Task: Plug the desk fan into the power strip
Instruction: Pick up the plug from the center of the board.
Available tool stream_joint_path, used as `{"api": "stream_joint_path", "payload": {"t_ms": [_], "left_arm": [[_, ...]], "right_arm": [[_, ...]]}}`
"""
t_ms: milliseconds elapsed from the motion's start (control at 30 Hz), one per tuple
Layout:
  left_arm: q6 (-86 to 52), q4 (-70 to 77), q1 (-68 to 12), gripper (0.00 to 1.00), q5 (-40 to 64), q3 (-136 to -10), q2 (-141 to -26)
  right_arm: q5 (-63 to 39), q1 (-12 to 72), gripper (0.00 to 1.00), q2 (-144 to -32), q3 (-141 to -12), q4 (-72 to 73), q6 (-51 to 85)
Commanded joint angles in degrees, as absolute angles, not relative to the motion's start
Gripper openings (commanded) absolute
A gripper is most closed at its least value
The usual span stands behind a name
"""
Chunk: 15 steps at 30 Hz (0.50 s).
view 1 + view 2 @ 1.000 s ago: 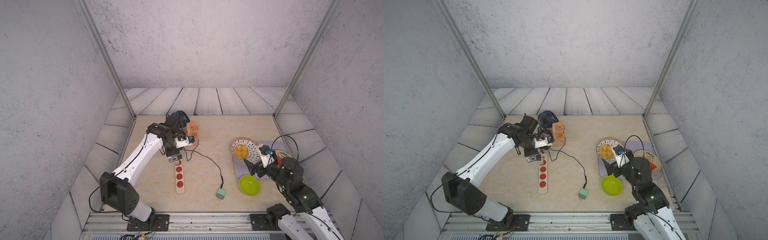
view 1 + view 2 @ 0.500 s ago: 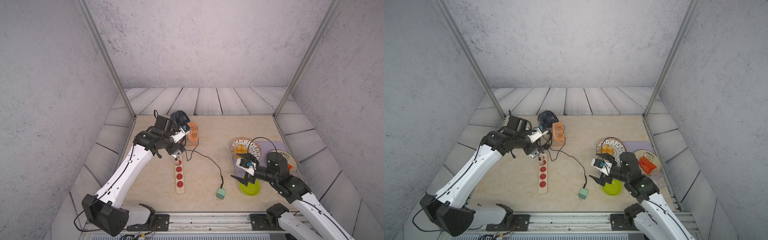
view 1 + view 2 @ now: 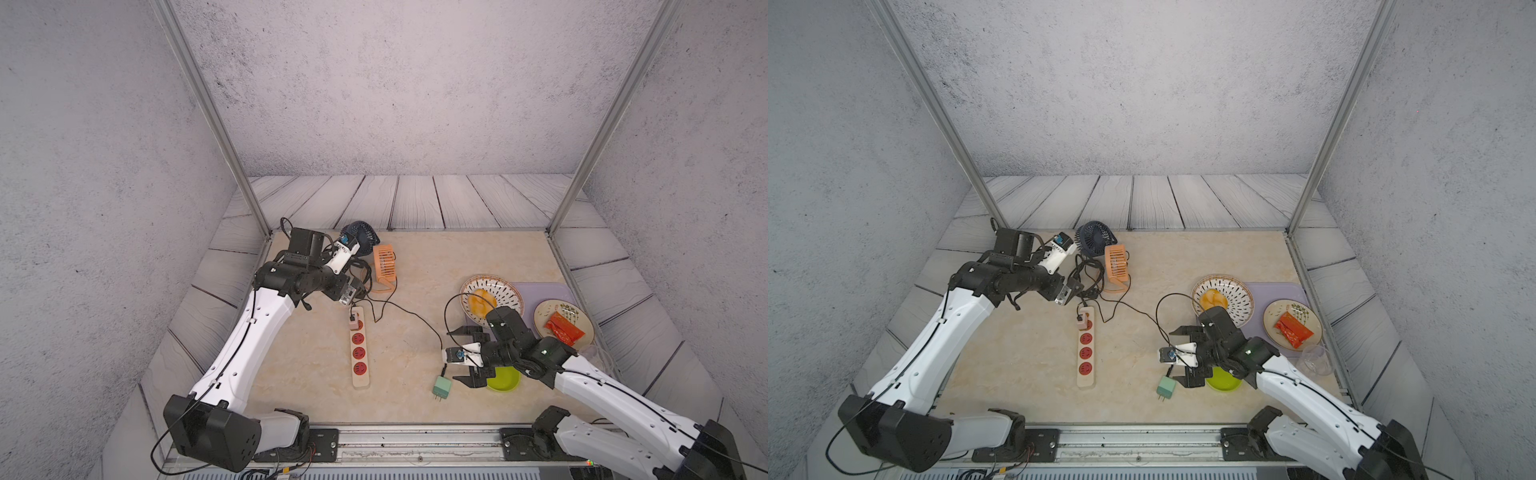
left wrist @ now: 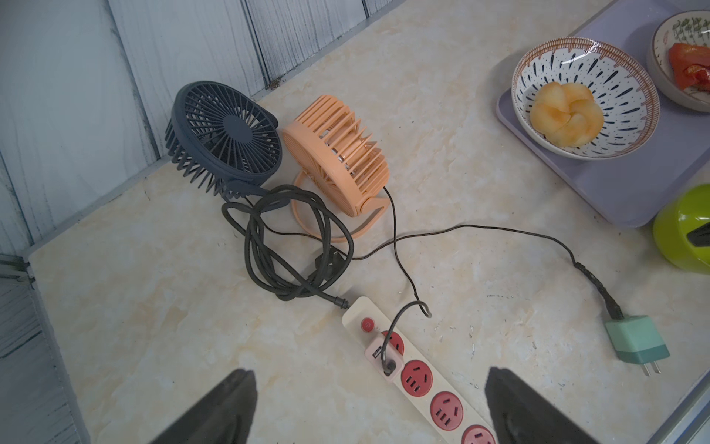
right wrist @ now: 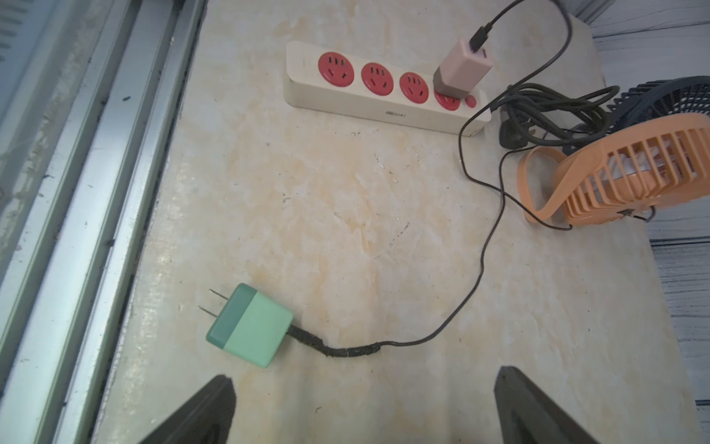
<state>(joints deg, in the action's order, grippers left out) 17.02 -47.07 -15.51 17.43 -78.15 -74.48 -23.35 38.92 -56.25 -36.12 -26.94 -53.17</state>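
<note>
The cream power strip point(image 3: 360, 353) point(image 3: 1086, 353) point(image 5: 365, 100) lies lengthwise at centre-left, with a pink adapter point(image 3: 353, 322) point(image 4: 384, 355) in the socket nearest its switch. An orange desk fan point(image 3: 384, 259) point(image 4: 338, 153) and a dark blue fan point(image 3: 361, 237) point(image 4: 226, 134) stand behind it. A green plug point(image 3: 441, 387) point(image 5: 249, 325) lies loose on its thin black cord. My left gripper point(image 3: 350, 292) point(image 4: 370, 407) hovers open above the strip's switch end. My right gripper point(image 3: 464, 356) point(image 5: 367, 411) is open and empty, just right of the green plug.
A thick black cord point(image 4: 288, 238) is coiled beside the fans. At right, a purple tray point(image 3: 540, 291) holds a patterned bowl point(image 3: 503, 291) and a plate point(image 3: 544, 311) with a red packet. A green bowl point(image 3: 505, 380) sits under my right wrist; a clear glass point(image 3: 1314, 359) is near the right rail.
My left gripper has pulled up and back from the strip's switch end. My right arm has swung left and back from the patterned bowl to beside the green plug.
</note>
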Motion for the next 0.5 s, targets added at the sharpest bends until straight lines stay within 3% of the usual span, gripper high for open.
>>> {"api": "stream_joint_path", "payload": {"t_ms": [0, 467], "left_arm": [[15.15, -46.62, -14.76, 0.99, 20.55, -77.77, -73.15], [14.77, -46.84, -14.15, 0.99, 21.31, -78.19, -73.04]], "right_arm": [[-18.69, 40.91, 0.99, -59.83, -35.91, -29.70, -57.33], [-11.79, 50.37, 0.99, -67.84, -31.14, -19.53, -56.86]]}}
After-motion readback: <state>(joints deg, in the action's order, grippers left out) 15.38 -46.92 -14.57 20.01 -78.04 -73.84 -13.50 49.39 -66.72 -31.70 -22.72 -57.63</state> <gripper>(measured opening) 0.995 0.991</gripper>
